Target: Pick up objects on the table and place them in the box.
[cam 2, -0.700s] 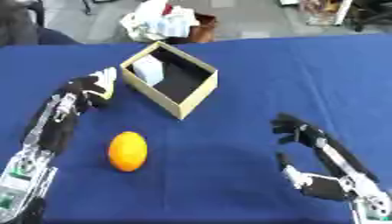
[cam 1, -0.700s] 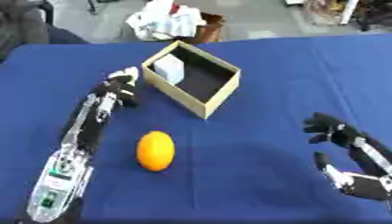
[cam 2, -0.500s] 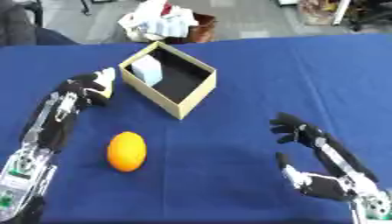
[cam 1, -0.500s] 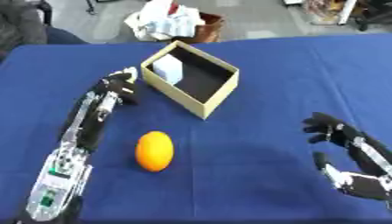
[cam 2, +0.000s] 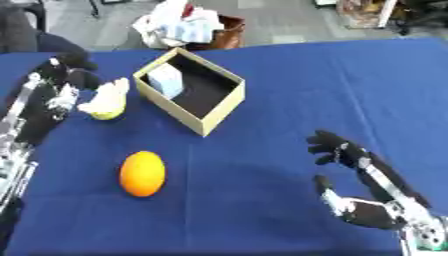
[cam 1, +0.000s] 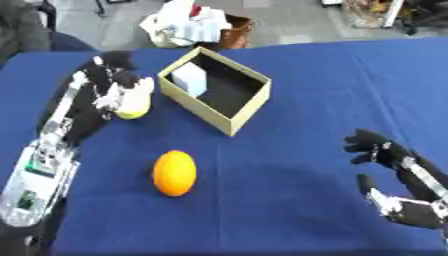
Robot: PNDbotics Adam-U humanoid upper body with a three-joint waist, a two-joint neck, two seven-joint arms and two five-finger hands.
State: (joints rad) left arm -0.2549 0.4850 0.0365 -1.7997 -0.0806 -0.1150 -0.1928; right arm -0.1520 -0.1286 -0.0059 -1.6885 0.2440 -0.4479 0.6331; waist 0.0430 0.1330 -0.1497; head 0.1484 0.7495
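Counter [cam 1: 332, 85] is covered in a blue cloth, smooth and matte, filling most of the frame. Beyond its far edge at top centre sits a heap of white crumpled stuff [cam 1: 188, 25] next to a brown container [cam 1: 234, 31]; a dark shape shows in the upper left corner, can't make it out

Box [cam 1: 229, 120]: open-top, rectangular, tan cardboard walls, dark inside, sitting skewed at upper centre. A pale blue-white block [cam 1: 189, 80] stands in its far left corner

Orange fruit [cam 1: 174, 173]: oval, smooth skin, lying alone on the cloth at lower left of centre, well apart from the box and from both hands. Nothing blocks it

Left hand [cam 1: 107, 85] is in the upper left, arm running up from the lower left corner, black with silver links. Its fingers are open near a yellow-green rounded object [cam 2: 106, 112] with a pale upper part. The object is just left of the box's near left wall, not touching it as far as I can tell. It rests on the cloth

Right hand [cam 2: 350, 156] is at lower right, holding nothing, fingers spread and relaxed, well apart from the box and the fruit. Only bare cloth between it and the box
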